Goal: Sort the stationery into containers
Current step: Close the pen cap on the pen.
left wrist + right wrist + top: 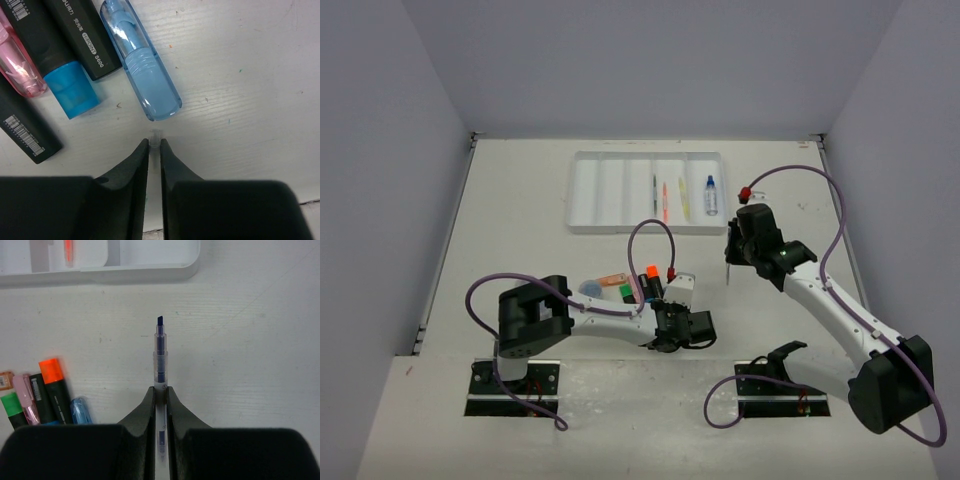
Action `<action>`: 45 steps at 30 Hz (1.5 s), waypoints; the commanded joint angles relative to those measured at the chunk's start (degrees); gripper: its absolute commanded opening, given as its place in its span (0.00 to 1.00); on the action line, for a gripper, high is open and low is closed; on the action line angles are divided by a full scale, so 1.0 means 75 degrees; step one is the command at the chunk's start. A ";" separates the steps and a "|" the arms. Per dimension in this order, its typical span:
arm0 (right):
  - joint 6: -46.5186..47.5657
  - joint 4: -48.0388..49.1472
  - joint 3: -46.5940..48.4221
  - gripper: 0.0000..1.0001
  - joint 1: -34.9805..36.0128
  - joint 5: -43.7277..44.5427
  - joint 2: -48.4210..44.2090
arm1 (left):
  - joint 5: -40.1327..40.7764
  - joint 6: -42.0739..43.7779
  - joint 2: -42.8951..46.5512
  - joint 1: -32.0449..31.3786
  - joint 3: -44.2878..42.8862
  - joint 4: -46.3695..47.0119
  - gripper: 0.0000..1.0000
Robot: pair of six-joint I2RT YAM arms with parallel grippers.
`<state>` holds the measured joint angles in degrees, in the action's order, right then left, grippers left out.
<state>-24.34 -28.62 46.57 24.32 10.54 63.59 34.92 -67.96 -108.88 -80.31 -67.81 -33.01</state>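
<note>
My right gripper [160, 390] is shut on a thin pen [159, 347] with a dark blue tip and holds it above the table, near the white tray's [588, 195] front right corner; it also shows in the top view [732, 258]. My left gripper [155, 145] is low over the table [668, 325], shut on a thin clear item [155, 136] of which only the tip shows. Just beyond it lie a light blue highlighter [140, 60], a black-bodied blue-capped one [70, 55] and a pink one [20, 65]. The tray holds thin pens [665, 200] and a blue-capped bottle [710, 195].
An orange-capped highlighter [650, 272], a green one [624, 292], a flat orange item [612, 279] and a round clear tub [590, 289] cluster left of my left wrist. The tray's three left compartments look bare. Walls close in the table on three sides.
</note>
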 commanded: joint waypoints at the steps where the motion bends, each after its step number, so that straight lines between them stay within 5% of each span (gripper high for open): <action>1: 0.0137 0.0289 0.0005 0.00 -0.0031 -0.0158 -0.0036 | -0.0085 -0.0078 -0.0203 0.0042 0.0132 0.0091 0.04; 5: 0.0152 0.0430 -0.0055 0.00 -0.0031 -0.0351 -0.0299 | 0.0301 -0.0020 0.0291 0.0080 0.0112 -0.0099 0.00; 9: 0.0397 0.1285 -0.0501 0.00 -0.0031 -0.1755 -0.1293 | 0.0831 0.1165 0.1807 0.0786 0.0206 0.0112 0.00; 11: 0.0508 0.2058 -0.0889 0.00 -0.0031 -0.3064 -0.2019 | 0.0264 0.2415 0.2983 0.1699 0.0645 0.1386 0.00; 17: -0.1087 0.5337 -0.2333 0.00 0.0362 -0.5845 -0.3041 | -0.1302 0.4777 0.6351 0.2535 0.2069 0.4678 0.00; 23: -0.1405 0.7315 -0.2659 0.00 0.2624 -0.4672 -0.2981 | -0.2749 0.5452 0.7966 0.2552 0.3478 0.7569 0.00; 26: -0.1271 0.7166 -0.2206 0.00 0.3164 -0.4380 -0.2641 | -0.3246 0.5473 0.8205 0.2552 0.3997 0.8227 0.00; 45: -0.1057 0.6899 -0.1723 0.00 0.3623 -0.4071 -0.2594 | -0.3699 0.5335 0.8447 0.2552 0.4653 0.9248 0.00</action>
<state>-32.99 20.58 30.85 51.01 -21.45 44.91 8.08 -29.28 -45.69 -61.14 -33.86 32.47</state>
